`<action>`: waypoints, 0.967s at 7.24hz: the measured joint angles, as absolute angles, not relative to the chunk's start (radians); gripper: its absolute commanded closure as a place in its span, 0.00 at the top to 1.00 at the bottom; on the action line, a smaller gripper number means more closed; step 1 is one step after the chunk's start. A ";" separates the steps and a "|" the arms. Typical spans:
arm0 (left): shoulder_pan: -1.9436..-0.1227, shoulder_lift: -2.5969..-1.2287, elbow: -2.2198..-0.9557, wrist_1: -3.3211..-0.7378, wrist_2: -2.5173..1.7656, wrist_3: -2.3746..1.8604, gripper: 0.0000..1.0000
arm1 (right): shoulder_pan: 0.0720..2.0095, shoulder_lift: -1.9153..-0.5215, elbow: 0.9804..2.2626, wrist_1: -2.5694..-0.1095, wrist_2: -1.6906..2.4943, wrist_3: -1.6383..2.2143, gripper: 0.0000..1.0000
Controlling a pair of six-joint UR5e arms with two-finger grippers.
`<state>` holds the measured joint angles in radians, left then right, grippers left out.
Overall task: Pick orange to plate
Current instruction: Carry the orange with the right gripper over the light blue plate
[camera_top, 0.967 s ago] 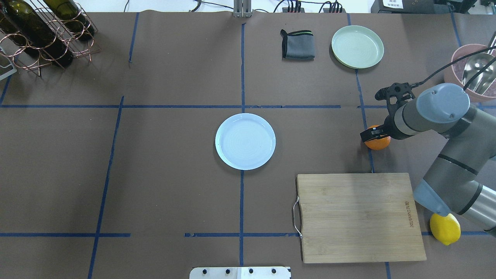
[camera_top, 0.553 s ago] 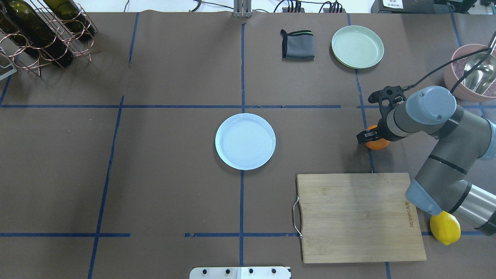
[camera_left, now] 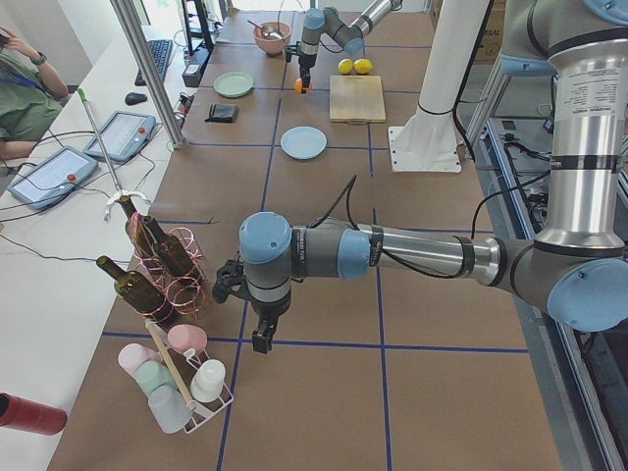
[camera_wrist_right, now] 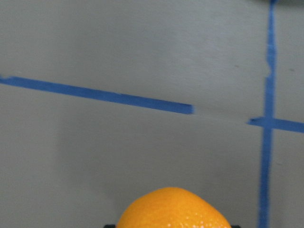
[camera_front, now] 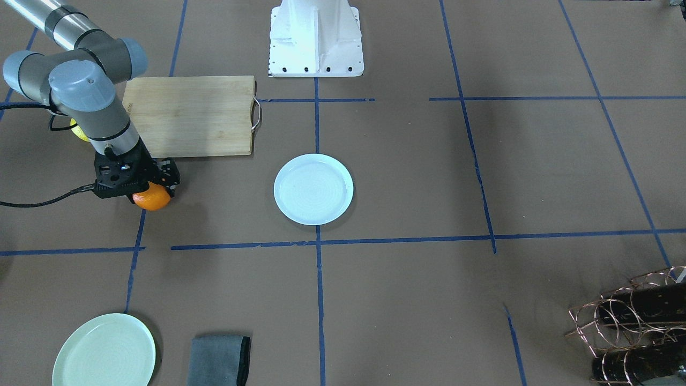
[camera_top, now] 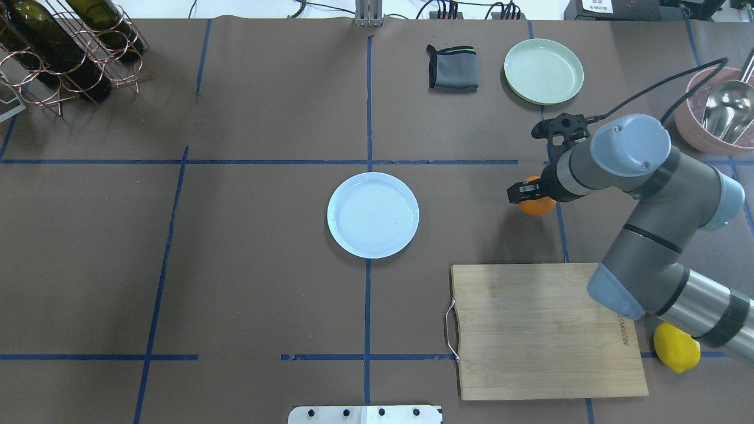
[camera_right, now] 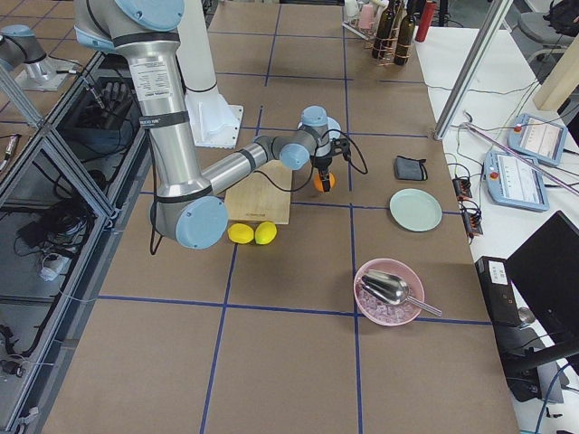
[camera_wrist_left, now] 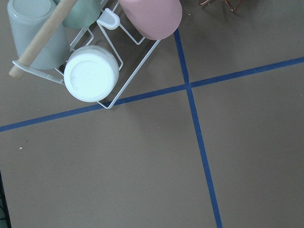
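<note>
Right claw (camera_top: pixel 533 195) is clamped on the orange (camera_top: pixel 538 206), which appears lifted off the surface (camera_top: pixel 265 265). The plate (camera_top: pixel 373 215) lies well apart from the claw, toward the surface centre. Traverse above rim height, stop over plate centre, and lower to contact before release, because the fruit can roll. Left claw (camera_left: pixel 257 340): empty; whether it is open or closed cannot be told.

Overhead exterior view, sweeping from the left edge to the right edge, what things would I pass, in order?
bottle rack → plate → grey cloth → orange → pink bowl
</note>
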<state>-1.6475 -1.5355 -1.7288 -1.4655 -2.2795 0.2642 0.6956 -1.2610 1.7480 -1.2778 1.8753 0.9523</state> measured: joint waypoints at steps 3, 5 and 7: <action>-1.648 -1.534 -1.730 -1.462 -2.282 0.264 1.00 | 0.594 -0.949 1.713 -1.556 1.803 1.169 0.00; -1.648 -1.534 -1.730 -1.462 -2.283 0.264 1.00 | 0.519 -0.789 1.579 -1.594 1.715 1.304 0.00; -1.649 -1.534 -1.734 -1.460 -2.283 0.264 1.00 | 0.462 -0.651 1.402 -1.596 1.654 1.379 0.01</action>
<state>-1.6488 -1.5340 -1.7338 -1.4605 -2.2826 0.2638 0.4621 -0.6505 1.4019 -1.5957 1.6543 1.3792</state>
